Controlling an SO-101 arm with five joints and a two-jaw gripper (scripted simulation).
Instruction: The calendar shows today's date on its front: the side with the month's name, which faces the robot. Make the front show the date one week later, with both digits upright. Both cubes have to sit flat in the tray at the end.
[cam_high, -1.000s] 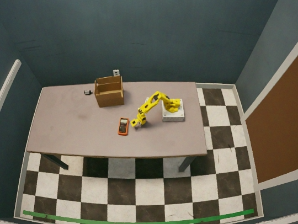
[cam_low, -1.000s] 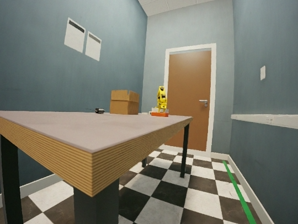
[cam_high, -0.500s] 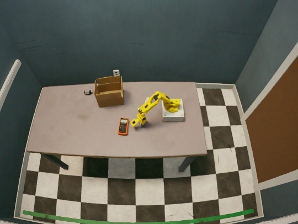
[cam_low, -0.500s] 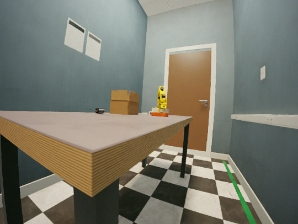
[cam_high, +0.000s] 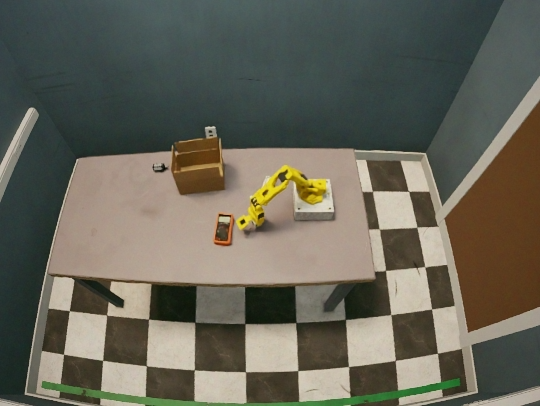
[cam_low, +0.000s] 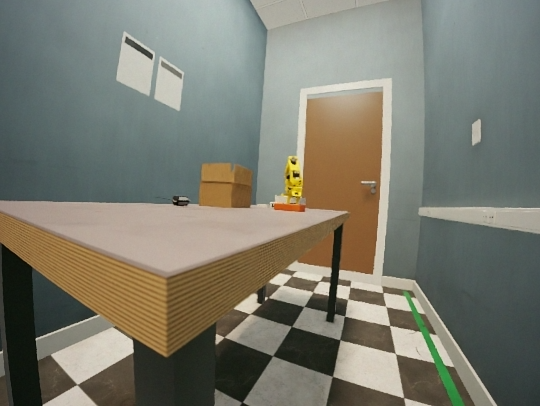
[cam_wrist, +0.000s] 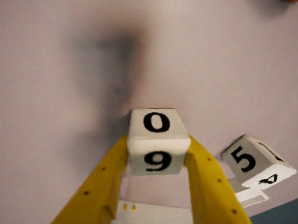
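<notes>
The gripper (cam_wrist: 158, 165) is clenched on a white number cube (cam_wrist: 158, 142), one yellow finger (cam_wrist: 107, 172) on each side — probably so it can be turned or carried. The cube rests on the table (cam_wrist: 60, 165), showing 0 over 9. A second cube (cam_wrist: 255, 162) (tilted, reading 5) sits nearby on the right.

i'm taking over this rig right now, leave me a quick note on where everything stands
End effector: shut on a number cube showing 0 and 9, between the yellow fingers.
Second cube, showing 5, lies tilted to its right, beside a white tray.
Orange meter sits beside the arm; cardboard box farther back.
Done: first cube gripped.
Left: turn both cubes to the new date, seat them flat in the tray. The month side is not visible.
</notes>
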